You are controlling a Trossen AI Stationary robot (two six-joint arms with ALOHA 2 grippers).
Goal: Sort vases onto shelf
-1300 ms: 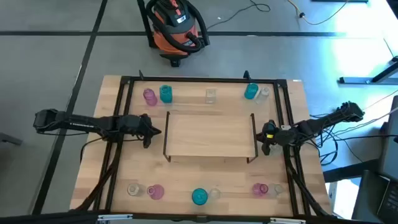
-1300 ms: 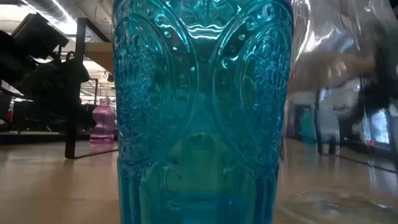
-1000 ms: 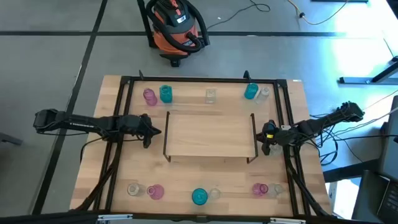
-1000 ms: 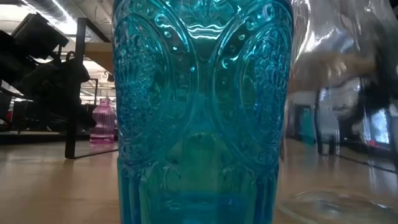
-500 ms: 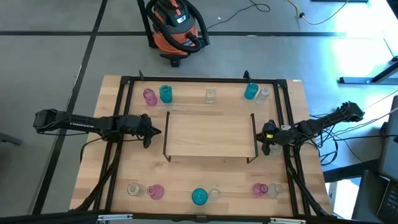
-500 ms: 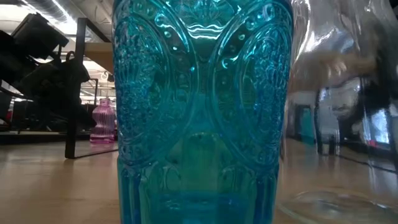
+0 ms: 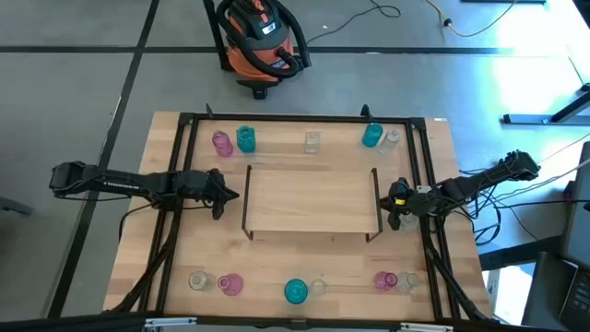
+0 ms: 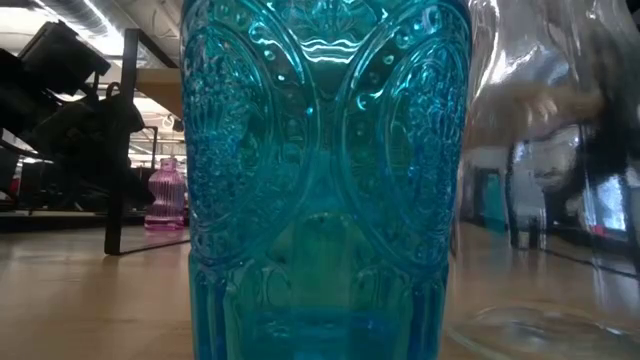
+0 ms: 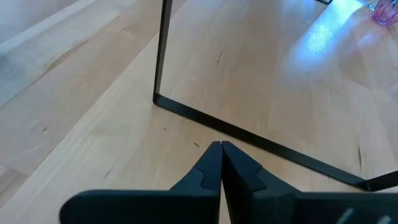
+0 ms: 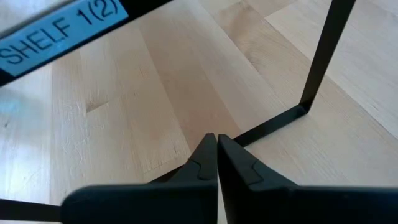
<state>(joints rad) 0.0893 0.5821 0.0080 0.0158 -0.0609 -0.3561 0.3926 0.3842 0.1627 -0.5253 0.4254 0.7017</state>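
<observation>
The shelf [image 7: 312, 201] is a low light-wood platform with thin dark end brackets, standing mid-table. Five vases stand in a row along the far edge: pink [image 7: 222, 142], teal [image 7: 245, 139], clear [image 7: 312, 141], teal [image 7: 371, 136], clear [image 7: 391, 138]. Several more stand along the near edge, among them pink [image 7: 230, 284], teal [image 7: 295, 291] and pink [image 7: 385, 280]. My left gripper [image 7: 226, 195] is shut just outside the shelf's left bracket [image 9: 249, 140]. My right gripper [image 7: 392, 205] is shut just outside the right bracket [image 10: 317, 68].
The near teal vase [image 8: 320, 180] fills the low view, with a clear vase [image 8: 560, 150] beside it and a pink vase [image 8: 166, 195] far behind. A black frame [image 7: 304, 118] rims the tabletop. An orange vacuum [image 7: 258, 37] sits on the floor beyond. The shelf top is bare wood.
</observation>
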